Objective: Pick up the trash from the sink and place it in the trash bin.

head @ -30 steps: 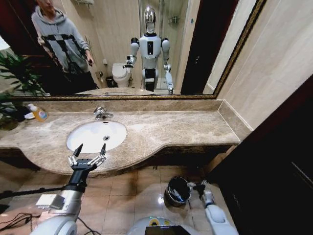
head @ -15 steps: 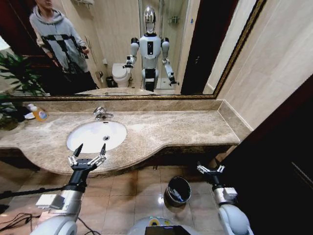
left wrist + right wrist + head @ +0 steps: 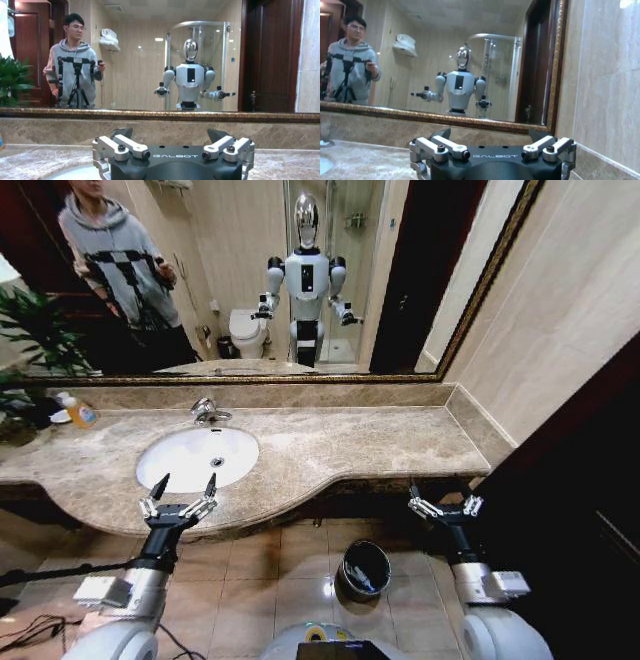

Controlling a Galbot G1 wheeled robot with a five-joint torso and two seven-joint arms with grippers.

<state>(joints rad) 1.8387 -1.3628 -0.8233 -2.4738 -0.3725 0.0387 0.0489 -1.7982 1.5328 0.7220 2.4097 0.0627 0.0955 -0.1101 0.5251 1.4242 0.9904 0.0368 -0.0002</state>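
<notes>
In the head view the sink (image 3: 197, 457) sits left of centre, a white oval bowl set in the marble counter (image 3: 350, 442), with the faucet (image 3: 208, 411) just behind it toward the mirror (image 3: 250, 275). The bowl looks bare of trash, though small pieces would be hard to tell from this height. The left gripper (image 3: 178, 498) hangs at the lower left of the frame, level with the counter's front edge and just in front of the sink, its fingers spread apart and holding nothing; the left wrist view shows the same gripper (image 3: 170, 140) with its jaws wide, facing the mirror over the counter. The right gripper (image 3: 445, 505) stands at the lower right, below the counter's right end and above the floor, fingers likewise parted and empty; in the right wrist view the gripper (image 3: 490, 140) points at the mirror's right end beside the tiled wall. The bin (image 3: 365, 568) is on the floor at lower centre, near the right arm and to its left, and a pale thing lies inside it that may be trash (image 3: 362, 580). An orange bottle (image 3: 78, 412) stands on the counter at the far left, well apart from the sink.
</notes>
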